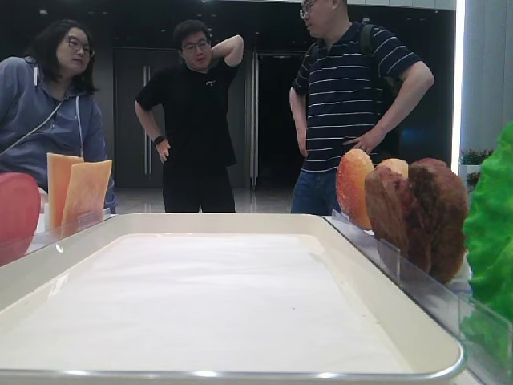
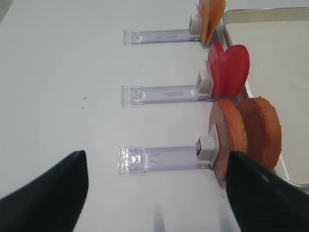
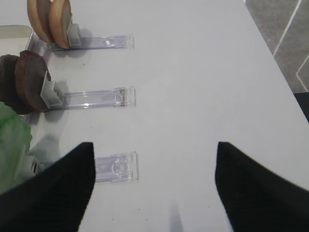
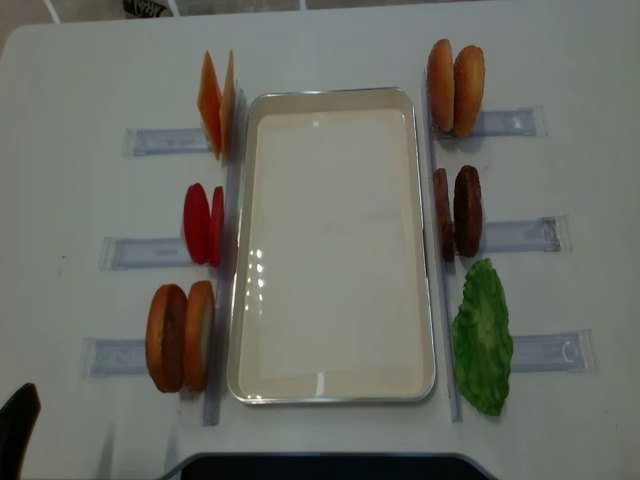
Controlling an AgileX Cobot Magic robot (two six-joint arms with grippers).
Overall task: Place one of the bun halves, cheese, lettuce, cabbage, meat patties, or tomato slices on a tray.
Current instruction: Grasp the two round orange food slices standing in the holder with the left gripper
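Nothing lies yet on the large white rectangular tray (image 4: pixel 332 390) in the middle of the counter (image 4: pixel 330 40), so the whole task is left. Along its left edge stand thin yellow-orange cheese squares (image 4: pixel 217 103), smooth red tomato discs (image 4: pixel 203 223) and golden-orange bun halves (image 4: pixel 181 337); along its right edge more buns (image 4: pixel 455 87), dark brown patties (image 4: pixel 457 212) and frilly green lettuce (image 4: pixel 482 338). The left gripper (image 2: pixel 157 193) and right gripper (image 3: pixel 152 181) both hang wide open, holding and touching nothing.

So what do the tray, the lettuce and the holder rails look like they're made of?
Tray: glossy white, probably plastic or enamelled metal; its rim mirrors the lights. Lettuce: likely moulded plastic, an even bright green with stiff frills. Rails: clear acrylic-like plastic; the table shows through them.
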